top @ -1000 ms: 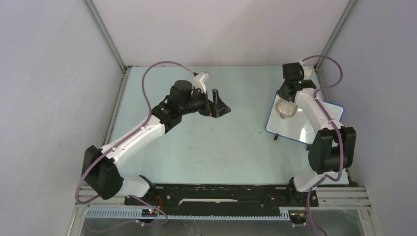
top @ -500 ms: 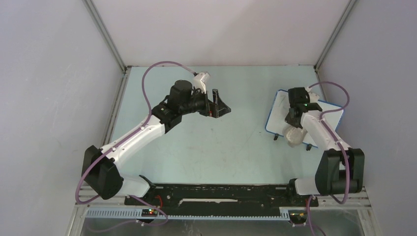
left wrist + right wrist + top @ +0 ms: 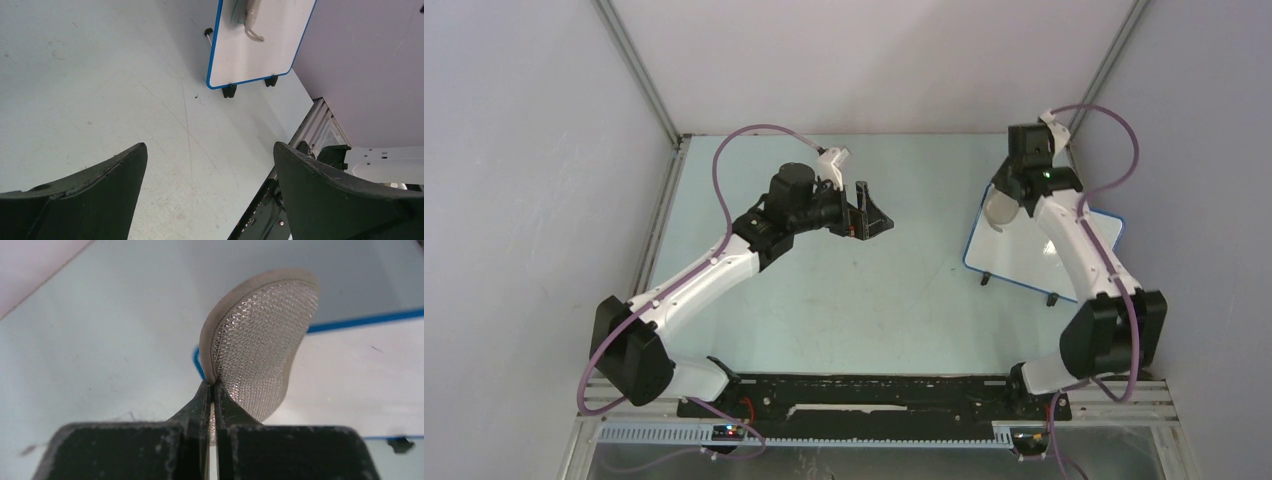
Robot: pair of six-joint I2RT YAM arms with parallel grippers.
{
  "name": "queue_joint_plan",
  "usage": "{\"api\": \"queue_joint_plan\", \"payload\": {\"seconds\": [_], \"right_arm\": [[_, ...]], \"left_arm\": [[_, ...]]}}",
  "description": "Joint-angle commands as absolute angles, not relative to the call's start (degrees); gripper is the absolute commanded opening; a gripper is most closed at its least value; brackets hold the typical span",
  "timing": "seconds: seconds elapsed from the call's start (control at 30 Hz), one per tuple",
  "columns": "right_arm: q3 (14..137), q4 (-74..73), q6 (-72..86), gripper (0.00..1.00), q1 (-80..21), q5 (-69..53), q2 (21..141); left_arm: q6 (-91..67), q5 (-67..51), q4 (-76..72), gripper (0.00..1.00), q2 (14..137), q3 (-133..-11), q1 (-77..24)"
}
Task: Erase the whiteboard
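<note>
The whiteboard (image 3: pixel 1024 258), white with a blue rim and small black feet, lies at the right of the table; the left wrist view shows the whiteboard (image 3: pixel 260 55) at its top. My right gripper (image 3: pixel 1014 192) is shut on a grey-beige oval sponge pad (image 3: pixel 997 210), which hangs over the board's far left corner. In the right wrist view the sponge pad (image 3: pixel 260 345) stands up from the right gripper (image 3: pixel 214 387), with the whiteboard (image 3: pixel 360 375) behind it. My left gripper (image 3: pixel 879 222) hovers open mid-table with nothing in it; the left gripper (image 3: pixel 210 150) looks down on bare table.
The pale table (image 3: pixel 874 290) is closed in by grey walls and metal corner posts (image 3: pixel 639 70). A black base rail (image 3: pixel 874 392) runs along the near edge. Purple cables (image 3: pixel 754 130) loop above both arms.
My right arm swept the sponge pad down the board to its near edge and back up to the far left corner. The left arm has not moved.
</note>
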State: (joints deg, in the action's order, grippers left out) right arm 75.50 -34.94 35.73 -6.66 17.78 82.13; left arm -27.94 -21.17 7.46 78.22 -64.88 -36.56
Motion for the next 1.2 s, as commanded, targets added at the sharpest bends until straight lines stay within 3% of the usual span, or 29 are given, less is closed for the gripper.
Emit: {"api": "queue_joint_plan", "payload": {"seconds": [0.0, 0.1, 0.37, 0.73, 0.97, 1.17], "right_arm": [[84.92, -35.64, 37.27, 0.0, -8.8, 18.91, 89.97], [87.05, -37.84, 39.47, 0.0, -9.29, 20.88, 93.11], [76.0, -37.42, 41.89, 0.0, -7.53, 22.12, 92.57], [58.33, -39.42, 40.49, 0.0, -2.91, 24.9, 76.94], [59.1, -34.81, 37.06, 0.0, -3.52, 20.82, 69.3], [71.21, -33.58, 37.29, 0.0, -6.85, 19.9, 76.93]], "left_arm": [[-26.09, -20.07, 7.25, 0.99, 77.0, -66.18, -36.32], [-25.91, -19.87, 7.51, 0.99, 77.14, -66.27, -36.3], [-26.71, -20.78, 6.66, 0.99, 76.85, -66.02, -36.29], [-27.65, -21.82, 5.88, 0.99, 75.34, -65.72, -36.38], [-27.77, -21.88, 5.67, 0.99, 75.44, -65.65, -36.3], [-27.14, -21.25, 6.24, 0.99, 76.25, -65.81, -36.35]]}}
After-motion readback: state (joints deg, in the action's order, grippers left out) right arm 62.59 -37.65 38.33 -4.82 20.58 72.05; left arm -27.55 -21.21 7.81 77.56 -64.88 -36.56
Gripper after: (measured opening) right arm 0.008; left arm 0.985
